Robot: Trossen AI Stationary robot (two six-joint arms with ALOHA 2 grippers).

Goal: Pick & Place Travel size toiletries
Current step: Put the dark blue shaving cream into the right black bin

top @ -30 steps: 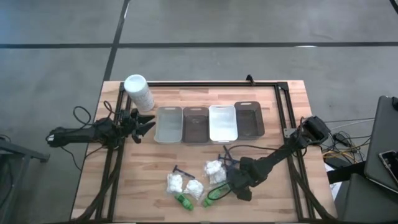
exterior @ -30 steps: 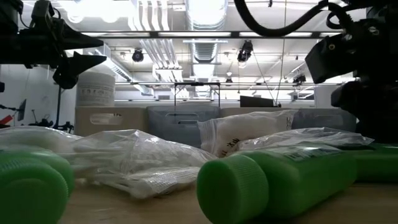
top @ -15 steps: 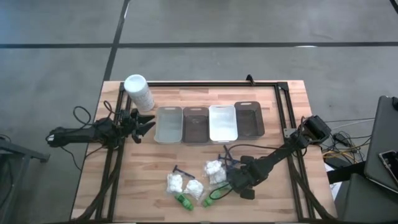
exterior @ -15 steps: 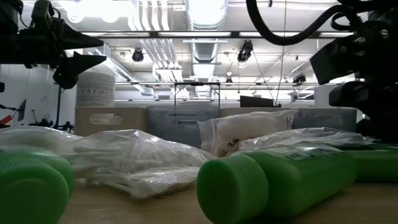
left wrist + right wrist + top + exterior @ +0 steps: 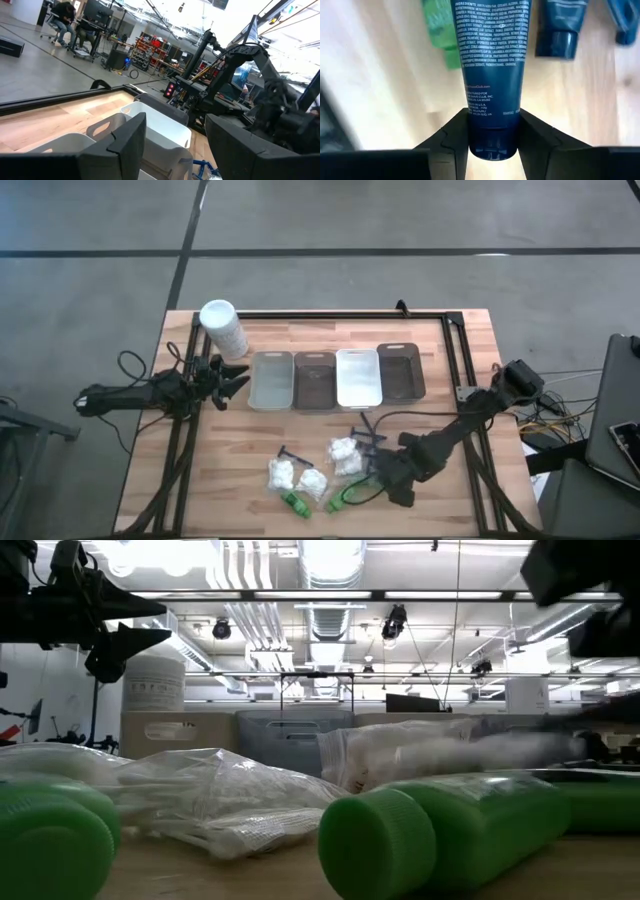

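Toiletries are lying in a loose cluster on the tabletop (image 5: 240, 480), on the near side of the row of four trays (image 5: 338, 378). The right tool (image 5: 492, 131) is clamping the cap end of a dark blue tube (image 5: 491, 70), with both fingers (image 5: 451, 135) pressing its sides; it is working just right of the cluster, well short of the trays.

Beside the held tube are lying a second dark blue tube (image 5: 561, 22) and a green bottle (image 5: 441, 25). White puffs in clear wrap (image 5: 345, 453) are lying nearer the trays.

The left tool (image 5: 232, 378) is waiting just left of the trays with its fingers standing apart, holding nothing.

Risk, as a judgement: the grip is sitting on the cap end of the tube, so the body may be swinging or slipping during transfer.

Legible print on the tube: "INGREDIENTS" and "MANUFACTURED FOR DOLLAR SHAVE CLUB, INC."; the finer lines are not readable.
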